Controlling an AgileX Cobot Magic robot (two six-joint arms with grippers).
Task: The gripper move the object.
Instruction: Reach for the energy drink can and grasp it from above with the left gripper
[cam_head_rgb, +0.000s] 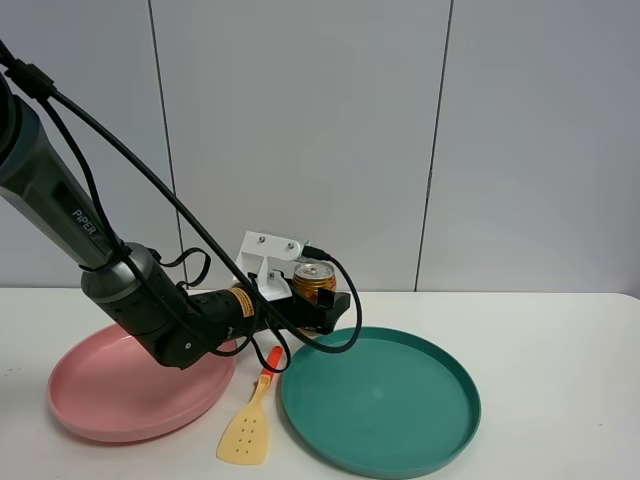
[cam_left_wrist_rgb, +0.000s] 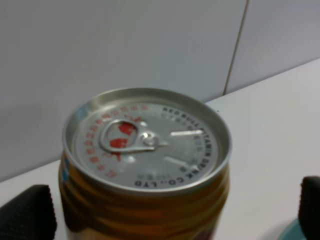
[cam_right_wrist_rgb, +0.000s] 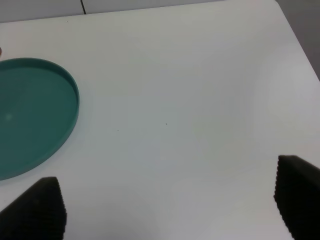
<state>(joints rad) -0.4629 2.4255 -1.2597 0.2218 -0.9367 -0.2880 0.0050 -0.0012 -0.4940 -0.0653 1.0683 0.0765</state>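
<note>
The gold-yellow can (cam_head_rgb: 315, 277) with a silver top stands upright at the back of the white table, just behind the rim of the teal plate (cam_head_rgb: 380, 400). My left gripper (cam_head_rgb: 322, 303) reaches in from the left and straddles the can. In the left wrist view the can (cam_left_wrist_rgb: 147, 165) sits between the two black fingers; the finger (cam_left_wrist_rgb: 27, 212) on one side is close to it, and the other finger (cam_left_wrist_rgb: 311, 205) stands clearly apart. The jaws are open. My right gripper (cam_right_wrist_rgb: 170, 200) is open and empty over bare table, and it is out of the exterior view.
A pink plate (cam_head_rgb: 135, 385) lies under the left arm. A yellow spatula with an orange handle (cam_head_rgb: 250, 425) lies between the pink and teal plates. The teal plate's rim also shows in the right wrist view (cam_right_wrist_rgb: 75, 100). A grey panelled wall stands close behind the can.
</note>
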